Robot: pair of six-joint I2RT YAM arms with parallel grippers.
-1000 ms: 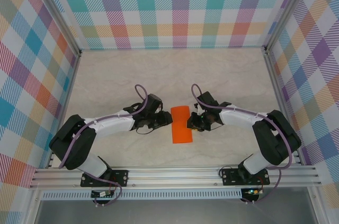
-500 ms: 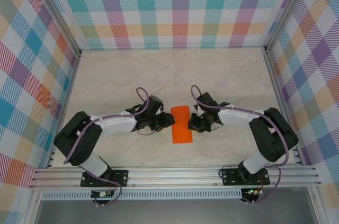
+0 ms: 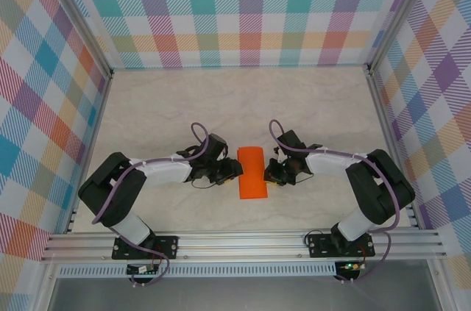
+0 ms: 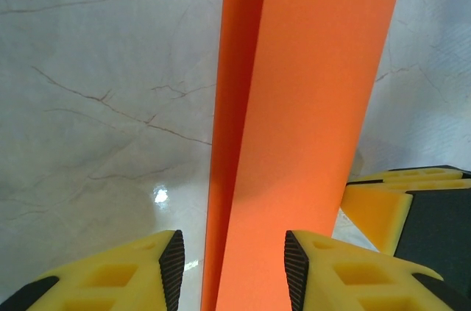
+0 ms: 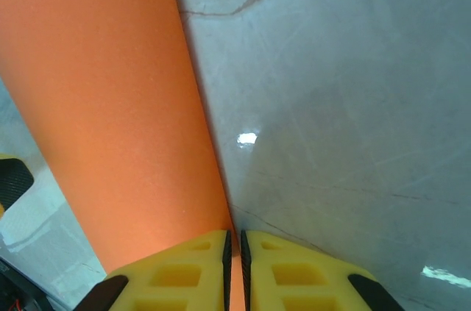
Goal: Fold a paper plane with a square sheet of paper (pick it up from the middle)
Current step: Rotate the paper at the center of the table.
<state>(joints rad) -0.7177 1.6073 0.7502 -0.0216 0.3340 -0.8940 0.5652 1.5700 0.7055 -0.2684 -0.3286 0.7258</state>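
The square sheet of paper (image 3: 252,173), folded into a long orange strip, lies on the marble worktop (image 3: 221,101) midway between the side edges and closer to the near edge. The left gripper (image 3: 234,171) is at its left side, jaws partly open with the strip running between them. The right gripper (image 3: 270,173) is at its right side, jaws closed to a hairline. The strip's edge meets that seam; whether it is pinched cannot be told.

You face a robot lab cell. Plaid panels (image 3: 250,17) and aluminium framing (image 3: 243,242) box in the marble-look table (image 3: 243,105).
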